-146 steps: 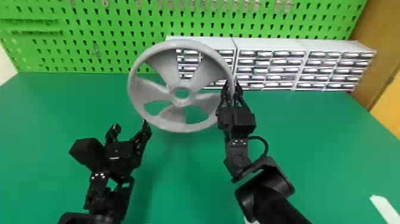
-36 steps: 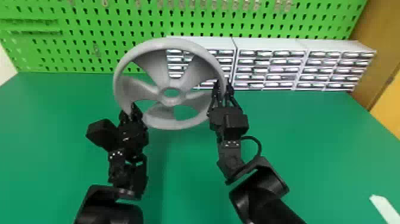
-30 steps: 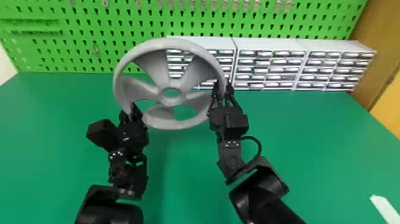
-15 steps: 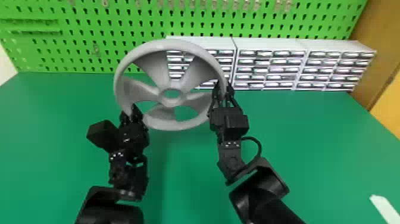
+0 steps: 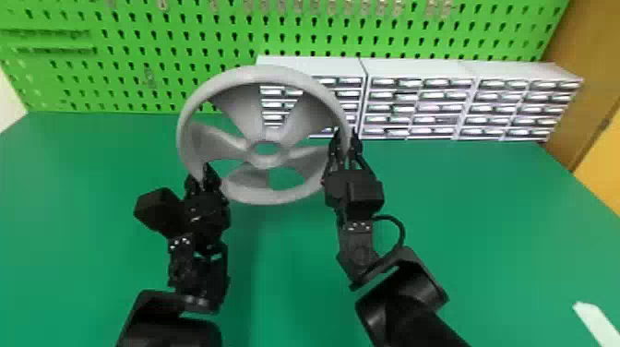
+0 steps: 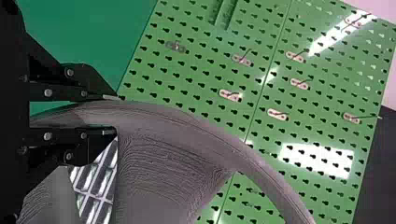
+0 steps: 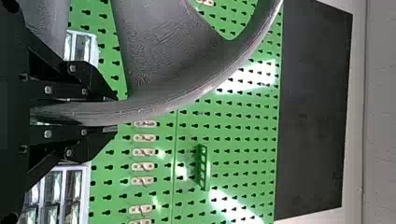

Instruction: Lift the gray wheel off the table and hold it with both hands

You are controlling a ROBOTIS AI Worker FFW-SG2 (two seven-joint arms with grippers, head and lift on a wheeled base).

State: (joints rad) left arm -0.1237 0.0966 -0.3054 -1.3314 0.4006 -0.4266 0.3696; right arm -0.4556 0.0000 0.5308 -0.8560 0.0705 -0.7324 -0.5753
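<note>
In the head view, the gray wheel is held up over the green table, its spoked face toward me. My left gripper is shut on the rim at the wheel's lower left, and my right gripper is shut on its right side. From the left wrist, the gray wheel's rim runs between the two fingers of the left gripper. The right wrist view has the rim of the gray wheel pinched between the fingers of the right gripper.
Behind the wheel, white drawer units line the back of the green table, against a green pegboard. A brown panel rises at the right, and a white object lies at the lower right.
Since 4.9 s ago, my left gripper has moved right and forward from beside the wheel and closed on its rim. The wheel and right gripper have shifted slightly left. Both have since stayed almost still.
</note>
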